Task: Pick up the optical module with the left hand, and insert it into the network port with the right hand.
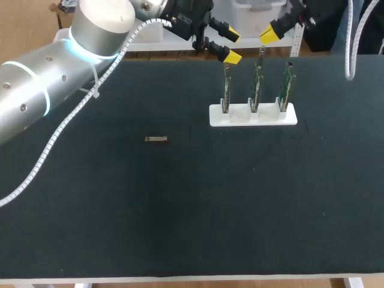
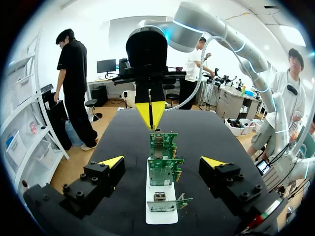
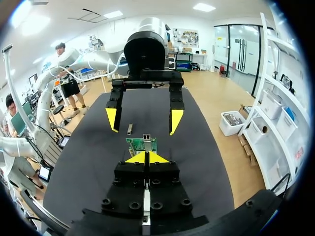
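The optical module (image 1: 156, 139), a small grey metal bar, lies flat on the black table (image 1: 180, 210), left of the card holder. It also shows in the right wrist view, the module (image 3: 129, 129) lying past the cards. My left gripper (image 1: 231, 45) hovers open behind the white holder (image 1: 253, 114), which carries three upright green network cards (image 1: 255, 87). In the left wrist view my left gripper (image 2: 162, 162) stands wide open with the cards (image 2: 162, 169) ahead of it, nothing between its fingers. My right gripper (image 3: 146, 157) faces it from the other side, yellow tips pressed together, empty; the right gripper (image 1: 270, 34) sits above the middle card.
The holder (image 2: 161, 211) stands at the table's back right, with metal ports (image 2: 158, 142) on its cards. Both grippers hang close together over it. The left arm (image 1: 54, 84) spans the table's back left.
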`<action>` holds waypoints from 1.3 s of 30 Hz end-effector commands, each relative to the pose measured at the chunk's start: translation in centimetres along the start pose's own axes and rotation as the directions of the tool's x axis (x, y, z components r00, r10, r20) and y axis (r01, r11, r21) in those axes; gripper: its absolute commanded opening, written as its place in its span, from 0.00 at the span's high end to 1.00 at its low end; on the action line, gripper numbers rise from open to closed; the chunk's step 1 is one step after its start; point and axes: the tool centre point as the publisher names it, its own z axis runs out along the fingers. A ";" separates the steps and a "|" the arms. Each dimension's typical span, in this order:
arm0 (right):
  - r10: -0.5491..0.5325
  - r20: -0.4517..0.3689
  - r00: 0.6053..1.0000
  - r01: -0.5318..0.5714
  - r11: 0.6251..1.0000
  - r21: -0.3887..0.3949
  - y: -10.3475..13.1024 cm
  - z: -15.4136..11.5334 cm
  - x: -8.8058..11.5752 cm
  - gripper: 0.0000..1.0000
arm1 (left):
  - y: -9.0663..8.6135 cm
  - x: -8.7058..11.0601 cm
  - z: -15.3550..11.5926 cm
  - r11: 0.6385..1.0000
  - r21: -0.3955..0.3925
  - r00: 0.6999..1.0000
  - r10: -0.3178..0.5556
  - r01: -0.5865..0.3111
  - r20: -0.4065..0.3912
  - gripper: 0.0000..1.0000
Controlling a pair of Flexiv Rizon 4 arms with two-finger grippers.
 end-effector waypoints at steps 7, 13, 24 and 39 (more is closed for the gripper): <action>0.007 0.003 1.000 -0.007 0.992 -0.123 -0.5 0.0 0.0 1.00 | -0.3 0.1 0.0 1.000 -0.005 1.000 0.001 -0.001 0.000 0.00; 0.009 0.001 1.000 -0.009 0.992 -0.124 -0.5 0.1 0.0 1.00 | -0.3 0.1 0.0 1.000 -0.005 1.000 0.001 -0.001 0.000 0.00; 0.012 -0.006 1.000 -0.013 0.991 -0.133 -0.1 0.5 0.3 1.00 | -0.3 0.1 0.0 1.000 -0.005 1.000 0.001 -0.001 0.000 0.00; 0.015 -0.016 1.000 -0.017 0.989 -0.146 0.2 0.7 0.6 1.00 | -0.3 0.1 0.0 1.000 -0.005 1.000 0.001 -0.001 0.000 0.00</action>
